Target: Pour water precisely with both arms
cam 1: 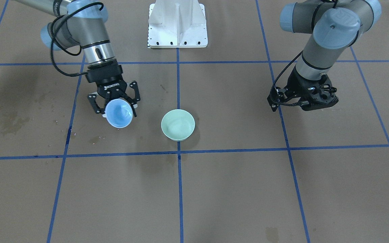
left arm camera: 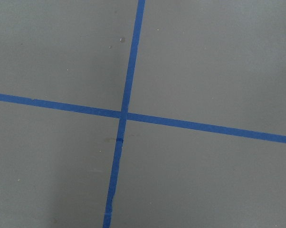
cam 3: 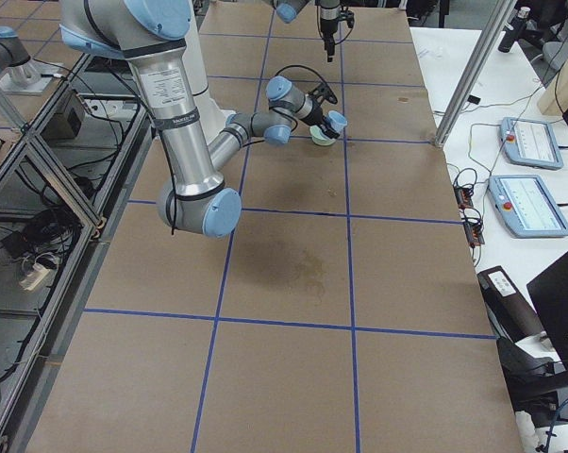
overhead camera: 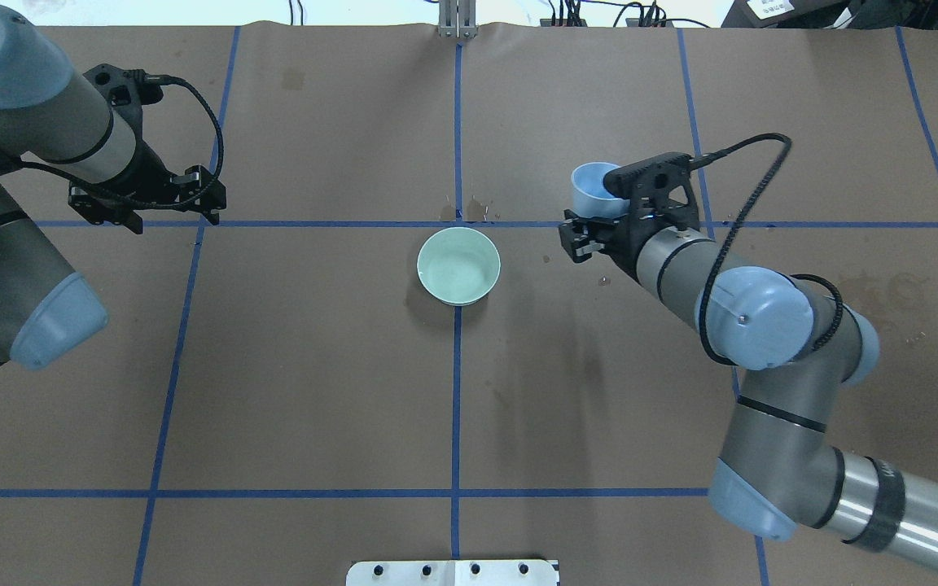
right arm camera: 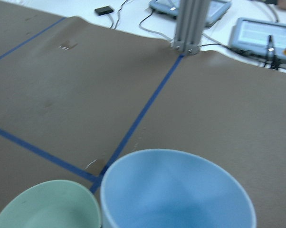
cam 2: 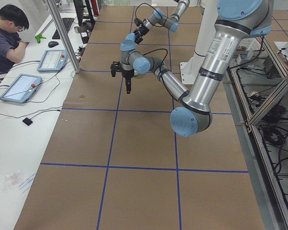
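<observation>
My right gripper [cam 1: 118, 106] is shut around the sides of a light-blue cup [cam 1: 119, 113] and holds it above the table, tilted, right of a mint-green bowl [overhead camera: 458, 264]. The green bowl stands on the centre tape line [cam 1: 177, 124]. In the right wrist view the blue cup [right arm camera: 176, 190] sits beside and above the green bowl [right arm camera: 48, 206]. No stream of water shows, and I cannot tell if either vessel holds water. My left gripper [overhead camera: 143, 203] points down over a tape crossing, far from both vessels and empty. It is open.
The white bolted pedestal [cam 1: 177, 23] stands at the robot's side. Dark stains mark the paper [cam 1: 2, 123] and lie just beyond the green bowl [overhead camera: 469, 212]. An operator [cam 2: 7, 33] sits at a side desk with tablets. An aluminium post [right arm camera: 188, 23] stands at the far edge.
</observation>
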`<state>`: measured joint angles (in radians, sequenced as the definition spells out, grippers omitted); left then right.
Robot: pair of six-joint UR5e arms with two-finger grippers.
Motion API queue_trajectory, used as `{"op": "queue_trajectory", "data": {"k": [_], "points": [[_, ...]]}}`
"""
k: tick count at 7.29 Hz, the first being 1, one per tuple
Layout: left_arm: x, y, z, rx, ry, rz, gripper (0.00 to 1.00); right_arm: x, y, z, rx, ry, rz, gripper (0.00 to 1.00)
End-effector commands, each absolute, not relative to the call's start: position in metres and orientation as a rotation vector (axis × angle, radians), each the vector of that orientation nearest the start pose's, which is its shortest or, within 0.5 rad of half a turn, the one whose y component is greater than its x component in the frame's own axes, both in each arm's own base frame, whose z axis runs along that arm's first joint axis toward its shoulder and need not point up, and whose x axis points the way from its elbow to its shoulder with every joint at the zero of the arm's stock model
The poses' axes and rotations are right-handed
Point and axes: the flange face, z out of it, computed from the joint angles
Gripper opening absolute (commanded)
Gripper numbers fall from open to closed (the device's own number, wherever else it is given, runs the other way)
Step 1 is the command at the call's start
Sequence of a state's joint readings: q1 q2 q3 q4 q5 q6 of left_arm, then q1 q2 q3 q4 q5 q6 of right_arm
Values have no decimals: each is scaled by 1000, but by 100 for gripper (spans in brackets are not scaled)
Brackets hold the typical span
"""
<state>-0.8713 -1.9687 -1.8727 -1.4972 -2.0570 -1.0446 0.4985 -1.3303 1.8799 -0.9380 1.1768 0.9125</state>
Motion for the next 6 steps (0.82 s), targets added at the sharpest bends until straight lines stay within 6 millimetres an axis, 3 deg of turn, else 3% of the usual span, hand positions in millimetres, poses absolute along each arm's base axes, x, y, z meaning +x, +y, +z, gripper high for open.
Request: {"op": "queue_trajectory", "data": {"k": [1, 2, 5, 6], "points": [[319, -513, 313, 36, 774, -173, 100, -315, -386, 385, 974, -625, 209, 0], [320, -513, 311, 36, 777, -175, 100, -284, -377, 435, 979, -587, 274, 0], [320, -513, 308, 38, 781, -178, 100, -261, -381, 596, 1080, -385, 412, 0], [321, -512, 307, 37, 781, -178, 100, -263, -382, 622, 1071, -388, 468, 0]]}}
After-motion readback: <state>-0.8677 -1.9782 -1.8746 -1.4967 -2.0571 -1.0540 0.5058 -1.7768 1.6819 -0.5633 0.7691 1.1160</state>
